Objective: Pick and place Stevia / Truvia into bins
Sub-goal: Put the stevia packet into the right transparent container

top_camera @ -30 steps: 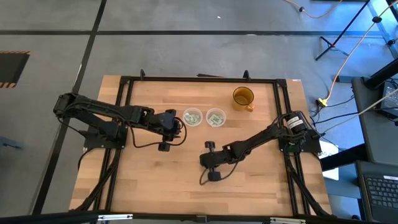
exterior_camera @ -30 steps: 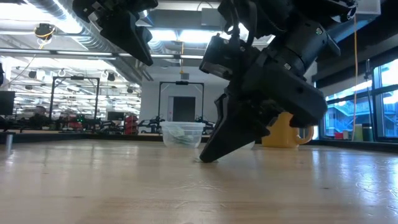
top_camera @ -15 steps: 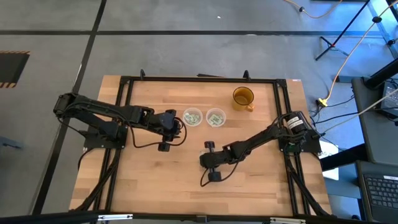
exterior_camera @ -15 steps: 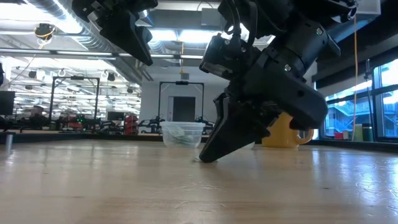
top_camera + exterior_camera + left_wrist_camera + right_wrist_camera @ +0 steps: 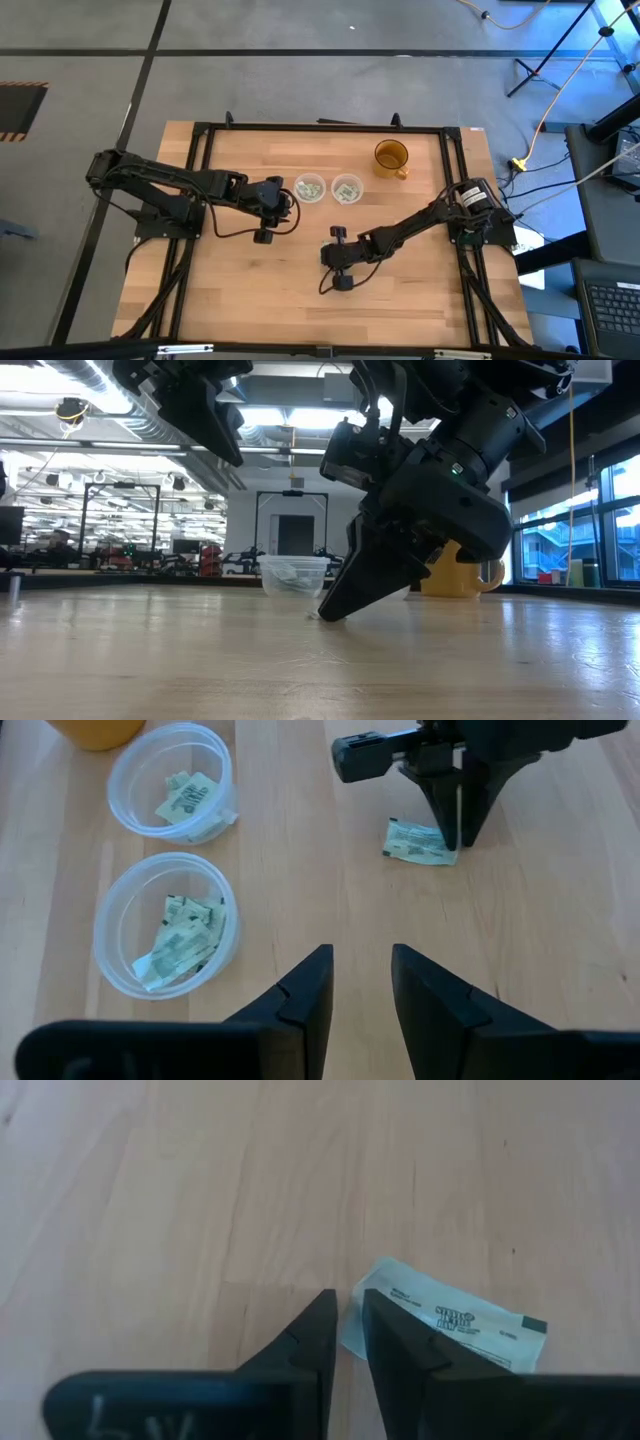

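We see the right gripper (image 5: 345, 1330) tipped down at the table (image 5: 420, 300) with its fingers a narrow slit apart, holding nothing — one Stevia sachet (image 5: 445, 1326) lies flat on the wood just beside the fingertips. The left gripper (image 5: 358, 982) hovers open and empty near the two clear bins (image 5: 166, 936) — both already hold several sachets.

1. A robotics lab: a wooden counter (image 5: 260, 300) in a black metal frame carries two mounted arms
2. Bare grey concrete floor (image 5: 300, 80) with dark seams surrounds it
3. Loose cables (image 5: 560, 180) and a keyboard (image 5: 610, 310) lie beside the rig
4. Beyond the counter, exposed ceiling ducts (image 5: 90, 430), strip lights and further black test frames (image 5: 290, 520) fill an open hall
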Action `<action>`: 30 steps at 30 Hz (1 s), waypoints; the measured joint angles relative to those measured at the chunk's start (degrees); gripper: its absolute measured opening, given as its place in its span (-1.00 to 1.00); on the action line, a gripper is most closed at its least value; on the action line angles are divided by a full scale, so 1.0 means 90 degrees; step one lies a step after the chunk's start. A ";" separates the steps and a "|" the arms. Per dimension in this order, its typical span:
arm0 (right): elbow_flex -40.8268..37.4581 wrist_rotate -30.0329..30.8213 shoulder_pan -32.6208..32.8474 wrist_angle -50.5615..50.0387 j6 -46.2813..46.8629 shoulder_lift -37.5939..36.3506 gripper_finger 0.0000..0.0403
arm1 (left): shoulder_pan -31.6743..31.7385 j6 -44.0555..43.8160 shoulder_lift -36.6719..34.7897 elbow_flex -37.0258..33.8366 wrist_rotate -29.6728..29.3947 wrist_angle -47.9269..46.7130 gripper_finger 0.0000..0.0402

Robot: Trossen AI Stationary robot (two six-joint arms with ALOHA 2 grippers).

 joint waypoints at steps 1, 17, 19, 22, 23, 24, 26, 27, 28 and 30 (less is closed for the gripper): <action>0.0000 0.0018 0.0009 0.0002 -0.0118 0.0002 -0.68 | 0.0000 0.0000 0.0000 0.0000 0.0038 -0.0013 -0.51; 0.0006 -0.0050 -0.0225 -0.0075 -0.0457 0.0005 -0.45 | 0.0000 0.0160 0.0015 0.0000 0.0185 -0.0102 -0.46; 0.0015 -0.0070 -0.0255 -0.0107 -0.0458 0.0005 -0.50 | 0.0000 0.0163 0.0045 0.0000 0.0186 -0.0127 -0.46; 0.0015 -0.0084 -0.0284 -0.0109 -0.0530 0.0029 -0.59 | 0.0000 0.0165 0.0063 0.0000 0.0185 -0.0159 -0.46; 0.0017 -0.0089 -0.0296 -0.0102 -0.0611 0.0044 -0.62 | 0.0000 0.0165 0.0090 0.0000 0.0185 -0.0155 -0.46; 0.0022 -0.0089 -0.0308 -0.0095 -0.0652 0.0055 -0.65 | 0.0000 0.0165 0.0115 0.0000 0.0185 -0.0176 -0.47; 0.0026 -0.0126 -0.0351 -0.0094 -0.0678 0.0061 -0.71 | 0.0000 0.0166 0.0139 0.0000 0.0185 -0.0215 -0.47; 0.0027 -0.0137 -0.0369 -0.0092 -0.0682 0.0063 -0.74 | 0.0000 0.0166 0.0175 0.0006 0.0185 -0.0188 -0.47; 0.0027 -0.0137 -0.0389 -0.0089 -0.0711 0.0063 -0.77 | 0.0000 0.0165 0.0207 0.0006 0.0185 -0.0221 -0.46; 0.0027 -0.0142 -0.0411 -0.0085 -0.0813 0.0066 -0.83 | 0.0000 0.0166 0.0259 0.0000 0.0185 -0.0302 -0.46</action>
